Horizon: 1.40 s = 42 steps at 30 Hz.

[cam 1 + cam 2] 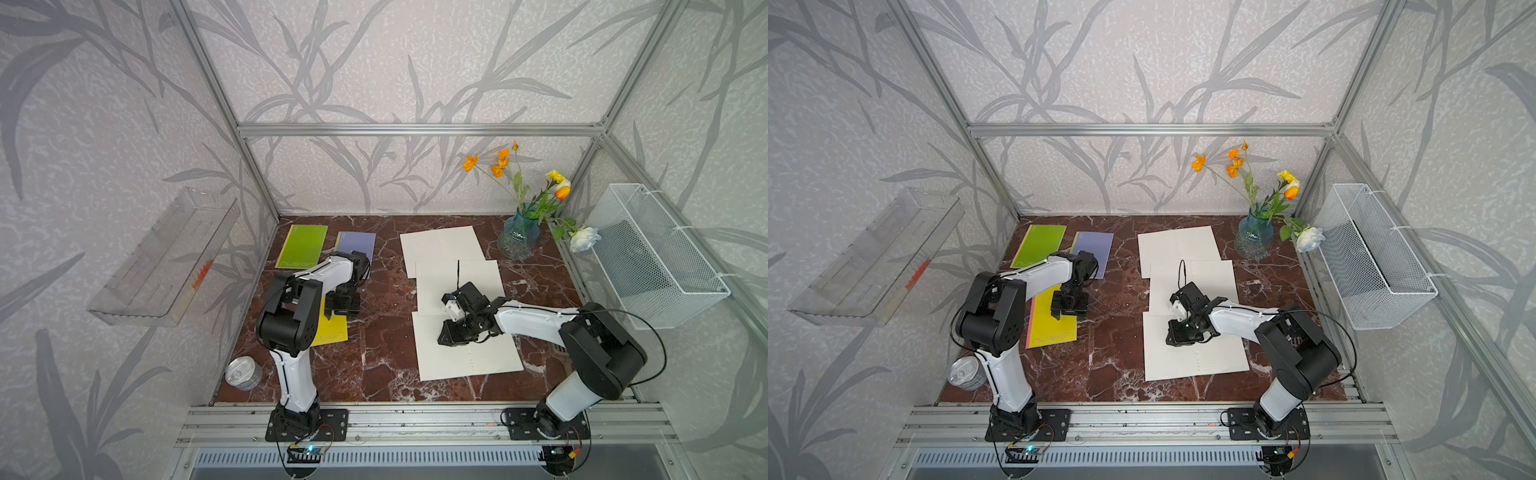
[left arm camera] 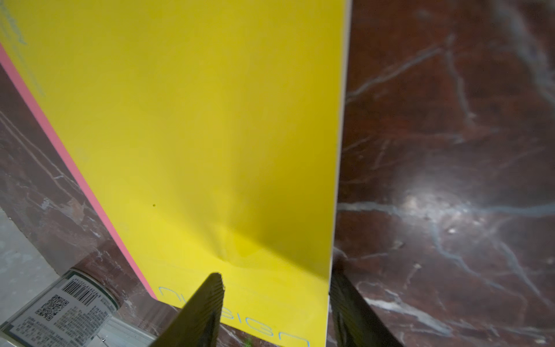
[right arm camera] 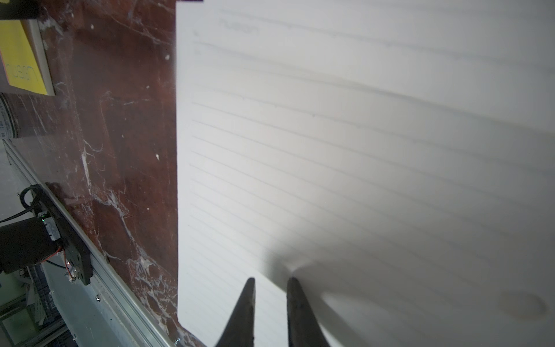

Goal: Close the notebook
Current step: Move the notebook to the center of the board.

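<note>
Three open notebooks with white lined pages lie on the right of the marble table: a front one (image 1: 478, 357), a middle one (image 1: 478, 278) and a back one (image 1: 440, 245). My right gripper (image 1: 444, 337) is low over the front notebook's left page (image 3: 330, 150). In the right wrist view its tips (image 3: 270, 279) stand a narrow gap apart, with bare page showing between them and a soft shadow on the paper at the tips. My left gripper (image 2: 274, 273) is open over a closed yellow notebook (image 2: 195, 120). One finger presses the cover and the other is past its edge.
Closed green (image 1: 302, 245) and purple (image 1: 357, 243) notebooks lie at the back left. A tin can (image 1: 243, 373) stands at the front left corner and a blue vase of flowers (image 1: 517, 237) at the back right. A wire basket (image 1: 656, 257) hangs on the right wall and a clear tray (image 1: 166, 257) on the left wall.
</note>
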Tool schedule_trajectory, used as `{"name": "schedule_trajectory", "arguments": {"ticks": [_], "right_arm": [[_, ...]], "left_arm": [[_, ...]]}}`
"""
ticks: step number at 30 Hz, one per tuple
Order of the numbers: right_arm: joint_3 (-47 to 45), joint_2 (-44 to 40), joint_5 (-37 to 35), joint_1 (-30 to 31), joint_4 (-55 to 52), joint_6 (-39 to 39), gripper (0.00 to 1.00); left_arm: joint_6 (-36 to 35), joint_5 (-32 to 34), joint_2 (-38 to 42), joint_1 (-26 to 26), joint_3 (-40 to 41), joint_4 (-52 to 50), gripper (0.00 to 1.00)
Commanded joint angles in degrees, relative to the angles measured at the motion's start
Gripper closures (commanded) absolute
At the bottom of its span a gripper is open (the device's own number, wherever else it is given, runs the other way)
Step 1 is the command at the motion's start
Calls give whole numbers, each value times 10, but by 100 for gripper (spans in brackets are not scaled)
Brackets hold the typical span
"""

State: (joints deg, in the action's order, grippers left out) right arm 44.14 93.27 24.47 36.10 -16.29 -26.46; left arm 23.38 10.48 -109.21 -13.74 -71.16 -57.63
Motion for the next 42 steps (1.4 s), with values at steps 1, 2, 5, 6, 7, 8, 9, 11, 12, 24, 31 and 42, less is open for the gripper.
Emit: {"name": "schedule_trajectory", "arguments": {"ticks": [1, 2, 5, 6, 7, 8, 9, 11, 12, 24, 31, 42], "right_arm": [[-17, 24, -71, -6, -86, 13, 78], [-14, 24, -71, -6, -89, 14, 78], [-8, 25, -72, -7, -95, 15, 78], [-6, 25, -71, -7, -97, 15, 78], [-5, 24, -72, -7, -99, 15, 78], [-4, 23, -72, -7, -101, 15, 78], [-3, 21, -74, -7, -104, 15, 78], [-3, 20, -77, -7, -108, 15, 78], [-2, 19, -78, -7, -110, 16, 78], [5, 20, -82, -8, -126, 18, 78], [16, 23, -82, -8, -137, 20, 78], [20, 21, -86, -8, -143, 19, 78]], "left_arm": [[-23, 5, -2, 39, 11, 9, 42], [-26, -1, 3, 49, 12, 14, 42], [-32, -13, 7, 69, 8, 20, 42], [-37, -15, 6, 73, 5, 22, 42], [-39, -15, 5, 77, 4, 22, 42], [-41, -13, 1, 81, 1, 20, 42], [-43, -11, -3, 87, -2, 19, 42], [-44, -1, -13, 95, -6, 16, 42], [-45, 2, -18, 99, -7, 16, 42], [-56, 26, -54, 139, -31, 11, 42], [-55, 46, -62, 154, -34, 0, 42], [-55, 64, -66, 160, -39, -11, 42]]}}
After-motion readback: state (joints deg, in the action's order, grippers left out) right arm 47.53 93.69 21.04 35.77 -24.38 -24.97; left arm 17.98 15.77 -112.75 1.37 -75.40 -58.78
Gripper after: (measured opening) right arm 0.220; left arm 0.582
